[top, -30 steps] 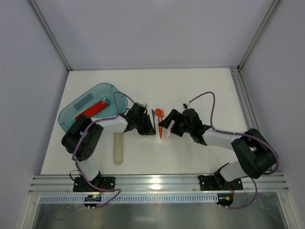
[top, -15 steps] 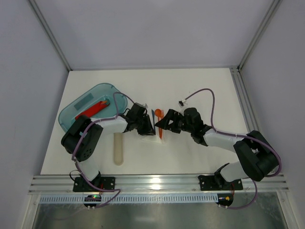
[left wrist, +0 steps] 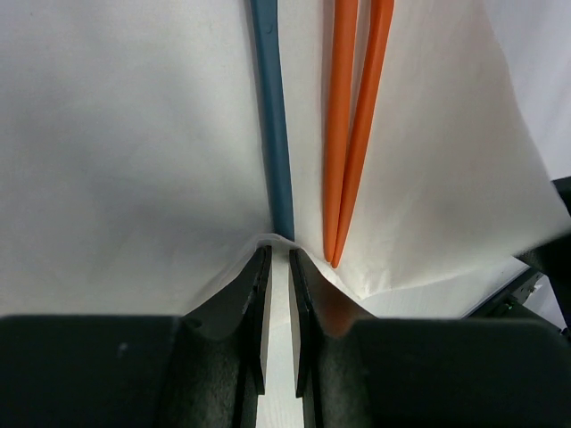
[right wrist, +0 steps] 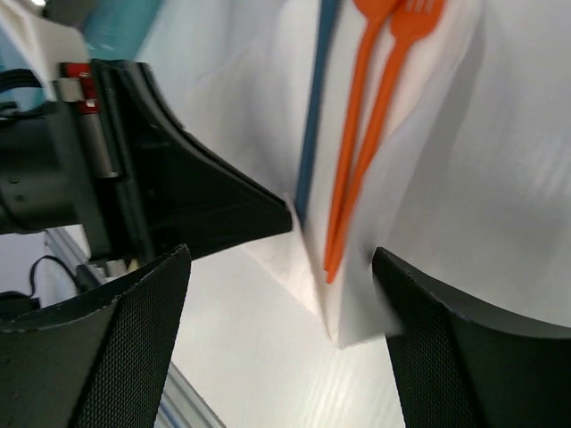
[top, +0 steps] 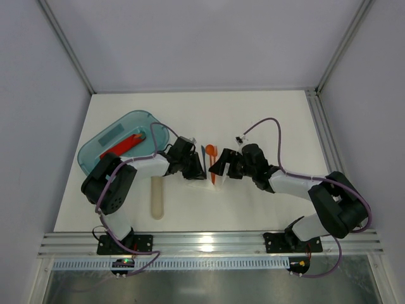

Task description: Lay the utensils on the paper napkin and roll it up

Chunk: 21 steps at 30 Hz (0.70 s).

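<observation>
- White paper napkin lies spread near the middle of the table, about midway between its left and right edges; its near edge is creased and lifted.
- Orange fork and orange spoon lie side by side on the napkin, handles touching at their near tips; a blue utensil lies just beside them on the left, roughly parallel; all three point toward the far edge.
- Left gripper sits at the napkin's near edge, fingers almost together and pinching a raised fold of paper just below the blue handle's end.
- Right gripper is spread wide, holding nothing; its mesh-textured pads stand either side of the napkin's near right corner and the orange handle tips, apart from both.
- Teal tray rests by the table's left edge with a red item inside.
- Cream stick lies on the table between the tray and the near edge.
</observation>
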### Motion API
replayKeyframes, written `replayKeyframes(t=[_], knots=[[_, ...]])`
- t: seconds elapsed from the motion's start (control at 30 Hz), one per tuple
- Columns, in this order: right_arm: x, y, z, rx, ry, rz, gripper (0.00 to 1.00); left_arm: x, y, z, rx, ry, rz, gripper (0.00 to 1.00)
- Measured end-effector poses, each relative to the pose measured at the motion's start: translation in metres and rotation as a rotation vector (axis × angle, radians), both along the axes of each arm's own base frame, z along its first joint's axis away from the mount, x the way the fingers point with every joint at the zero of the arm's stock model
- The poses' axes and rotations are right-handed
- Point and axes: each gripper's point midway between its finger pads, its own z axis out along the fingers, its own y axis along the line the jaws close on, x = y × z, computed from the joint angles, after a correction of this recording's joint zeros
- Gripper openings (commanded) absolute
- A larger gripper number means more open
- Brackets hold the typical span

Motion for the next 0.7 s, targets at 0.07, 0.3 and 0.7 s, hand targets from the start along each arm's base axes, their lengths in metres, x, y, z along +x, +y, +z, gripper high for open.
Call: replayKeyframes(t=[0.07, 0.3, 0.7], knots=[[0.0, -0.009, -0.011, -0.056, 0.015, -0.026, 0.75, 0.0, 0.0, 0.0, 0.0, 0.001, 0.0, 0.18], [-0.001, -0.031, -0.035, -0.183, 0.053, -0.092, 0.47, -0.002, -0.002, 0.001, -0.004, 0.008, 0.007, 0.18], [0.002, -0.04, -0.035, -0.235, 0.077, -0.136, 0.04, -0.007, -0.006, 0.001, -0.002, 0.013, 0.001, 0.18]])
